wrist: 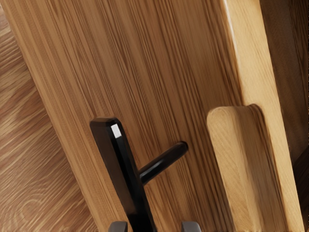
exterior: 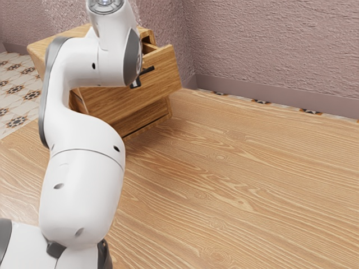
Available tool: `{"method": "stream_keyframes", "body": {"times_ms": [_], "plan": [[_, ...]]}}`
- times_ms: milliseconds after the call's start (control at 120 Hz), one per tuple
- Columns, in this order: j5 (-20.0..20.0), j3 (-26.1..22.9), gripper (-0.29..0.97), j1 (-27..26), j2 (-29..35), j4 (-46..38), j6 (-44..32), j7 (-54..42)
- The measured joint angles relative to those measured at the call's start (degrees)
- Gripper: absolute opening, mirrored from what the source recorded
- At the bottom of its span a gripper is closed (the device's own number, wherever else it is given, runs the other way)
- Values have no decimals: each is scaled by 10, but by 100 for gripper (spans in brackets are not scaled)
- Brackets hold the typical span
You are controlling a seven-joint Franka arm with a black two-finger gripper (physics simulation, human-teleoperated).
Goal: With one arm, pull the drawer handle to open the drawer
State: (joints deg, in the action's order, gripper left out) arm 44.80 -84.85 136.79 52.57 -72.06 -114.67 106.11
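Nearest, the white arm [exterior: 84, 185] rises at the table's [exterior: 252, 185] near left corner, bends and reaches back to the cabinet [exterior: 134, 109] at the far left corner. Its gripper [wrist: 154, 226] sits at the black handle [wrist: 120, 164] of the drawer [exterior: 165, 67], which juts out partway; its grip cannot be told.

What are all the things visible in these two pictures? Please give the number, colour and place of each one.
cabinet: one, light brown wood, on the table at the exterior view's upper left
drawer: one, same wood, pulled partly out of the cabinet
handle: one, black, on the drawer front
table: one, brown wood grain, under the cabinet
wall: one, rough pinkish grey, behind the table
floor tiles: several, pale with a dark pattern, at the exterior view's left edge
arm: one, white with grey joints, reaching to the drawer
pincer: one, black, at the handle
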Motion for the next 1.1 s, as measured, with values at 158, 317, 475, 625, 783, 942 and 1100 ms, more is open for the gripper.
{"method": "stream_keyframes", "body": {"times_ms": [158,317,475,625,783,942,1100], "plan": [[0,2,6,-6,0,-1,-1,0],[1,3,6,-10,1,-5,-1,0],[1,10,6,-19,2,-14,-2,1],[5,11,6,-24,5,-14,-3,1],[11,14,6,-30,7,-14,-4,1],[13,20,6,-39,10,-24,-4,1],[14,22,6,-44,14,-26,-4,1]]}}
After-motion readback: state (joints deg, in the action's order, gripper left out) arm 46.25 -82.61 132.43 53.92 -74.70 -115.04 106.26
